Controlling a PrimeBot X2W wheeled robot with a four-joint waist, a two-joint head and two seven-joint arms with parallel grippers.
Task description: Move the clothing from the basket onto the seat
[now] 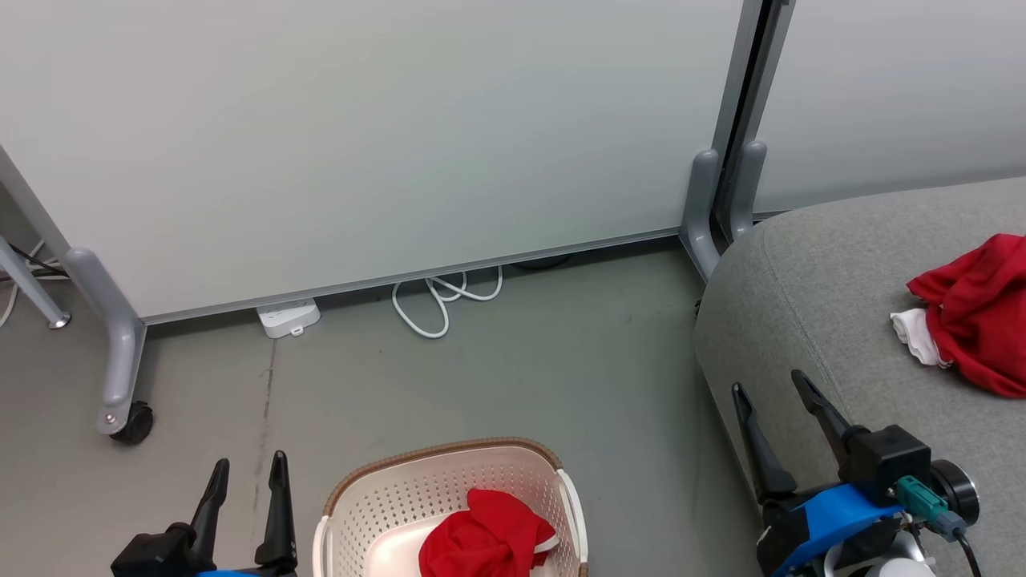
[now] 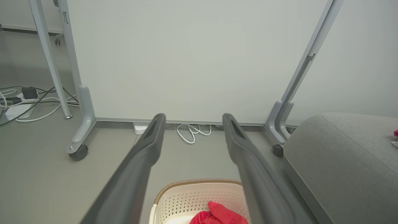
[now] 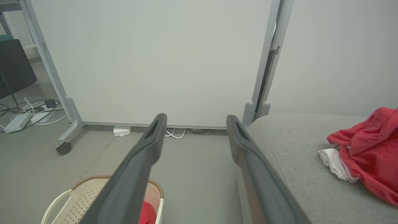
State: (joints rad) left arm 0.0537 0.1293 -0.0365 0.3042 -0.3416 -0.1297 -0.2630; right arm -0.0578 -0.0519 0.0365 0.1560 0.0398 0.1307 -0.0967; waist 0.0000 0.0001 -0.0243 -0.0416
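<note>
Low at centre of the head view, one red garment (image 1: 485, 533) lies bunched in the basket (image 1: 449, 447), no clear long axis. Nearer: left pincer (image 1: 250, 459), wide and empty, just left of the basket. The right pincer (image 1: 767, 382), also wide and empty, is at the seat (image 1: 817, 304), which holds the other garment (image 1: 974, 320). No legible writing.

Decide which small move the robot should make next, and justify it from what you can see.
Probably swing the left tool right and down toward the red garment in the basket. The other garment already lies on the seat; the right tool is open by the seat, while the left, also open and empty, stands beside the basket.
</note>
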